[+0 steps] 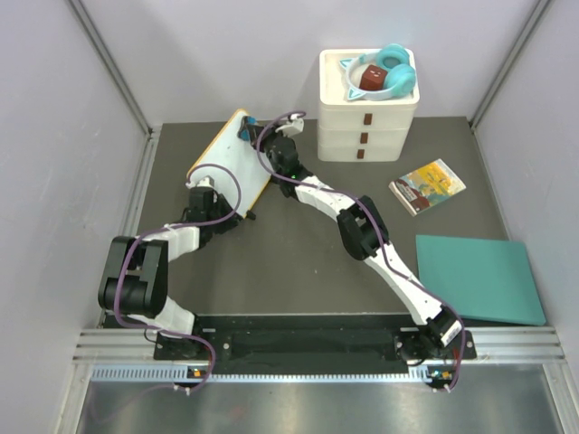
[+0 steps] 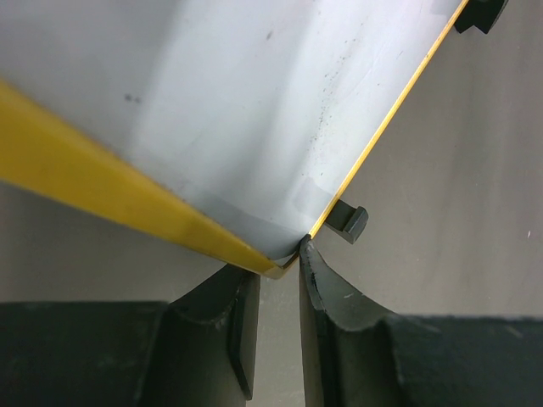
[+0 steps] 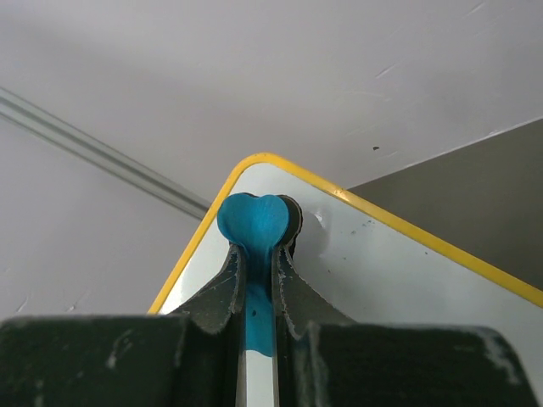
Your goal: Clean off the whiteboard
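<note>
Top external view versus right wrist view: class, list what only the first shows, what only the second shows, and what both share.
Only the top external view: both arms whole, the left tool at the near end of the whiteboard, a white drawer unit with teal headphones on top, a booklet and a teal sheet.
Only the right wrist view: the heart shape of the blue pad pinched in the right tool, and small dark specks on the board.
Both: the whiteboard with its yellow rim, and the right tool at its far corner.
</note>
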You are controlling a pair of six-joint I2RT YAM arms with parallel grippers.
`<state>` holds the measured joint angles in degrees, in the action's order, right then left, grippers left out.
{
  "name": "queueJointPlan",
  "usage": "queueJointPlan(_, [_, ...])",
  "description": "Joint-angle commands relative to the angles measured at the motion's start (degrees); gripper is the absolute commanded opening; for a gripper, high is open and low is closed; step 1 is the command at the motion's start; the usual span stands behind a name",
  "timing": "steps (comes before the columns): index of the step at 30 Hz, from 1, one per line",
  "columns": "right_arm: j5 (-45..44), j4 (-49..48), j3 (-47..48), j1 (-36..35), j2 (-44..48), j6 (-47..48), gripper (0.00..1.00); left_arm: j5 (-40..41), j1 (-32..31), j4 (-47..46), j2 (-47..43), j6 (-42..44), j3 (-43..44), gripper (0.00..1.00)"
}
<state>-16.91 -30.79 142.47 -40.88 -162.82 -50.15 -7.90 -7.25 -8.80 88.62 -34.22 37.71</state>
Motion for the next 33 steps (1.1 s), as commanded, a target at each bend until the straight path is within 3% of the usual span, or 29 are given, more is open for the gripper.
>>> queueJointPlan(1, [1.1, -1.7, 1.1, -1.2, -1.0, 0.1, 0.00, 4.4, -0.7, 12.3, 1.6, 4.4, -3.0, 0.00])
queueJointPlan(20, [6.3, -8.5, -7.6, -10.3, 6.6, 1.3, 0.00, 4.4, -0.9, 12.1, 1.5, 4.5, -3.1, 0.00])
queueJointPlan(33, [0.6, -7.9, -11.2, -5.6, 6.8, 2.4, 0.00, 4.3, -1.1, 12.1, 1.3, 4.6, -3.2, 0.00])
